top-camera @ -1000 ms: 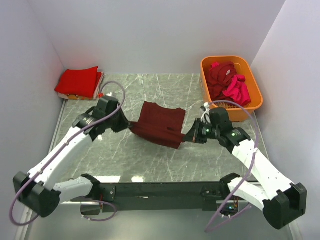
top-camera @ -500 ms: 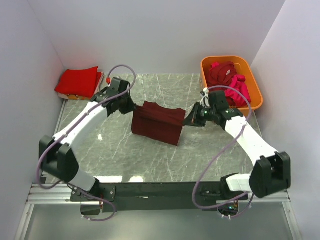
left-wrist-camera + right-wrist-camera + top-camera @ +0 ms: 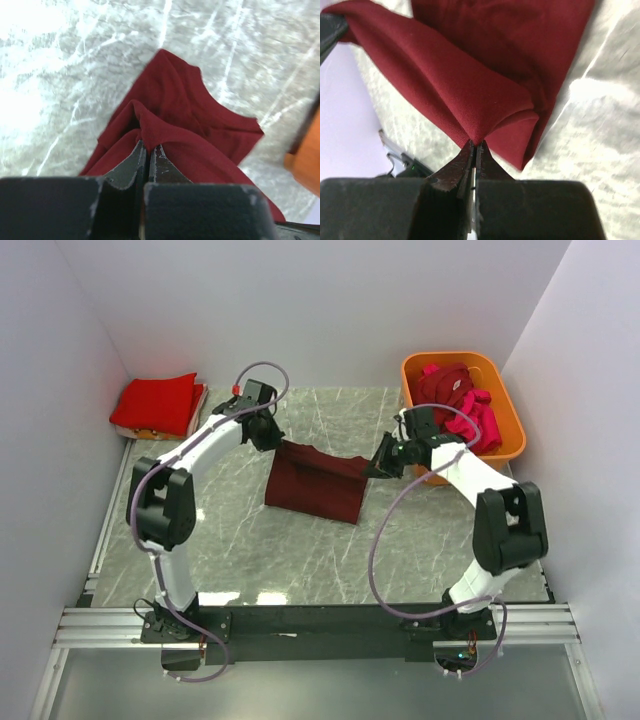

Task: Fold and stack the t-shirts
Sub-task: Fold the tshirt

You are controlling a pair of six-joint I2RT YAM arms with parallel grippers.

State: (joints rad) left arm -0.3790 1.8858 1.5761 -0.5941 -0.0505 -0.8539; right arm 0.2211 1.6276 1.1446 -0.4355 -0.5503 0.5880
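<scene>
The left tool (image 3: 147,148) is pressed together on a raised fold of the dark maroon t-shirt (image 3: 180,105), and the cloth is pinched between its two dark fingers (image 3: 127,167). The right tool (image 3: 474,144) is likewise closed on the same shirt, a doubled corner of it being nipped at the very tips. From above, the garment's far edge is seen strung between the left tool (image 3: 272,437) and the right tool (image 3: 375,468), sagging a little in the middle. The rest of the dark maroon t-shirt (image 3: 315,485) is spread below and nearward of both tools, where its near edge appears to rest on the marbled table (image 3: 300,550). Well apart to the left of the left tool, in the far corner, folded bright red t-shirts (image 3: 157,403) are stacked. Close beside the right tool, to its right and slightly beyond it, an orange basket (image 3: 452,357) is set on the table. A crumpled maroon t-shirt (image 3: 440,390) and a magenta-pink t-shirt (image 3: 472,422) are heaped inside it.
</scene>
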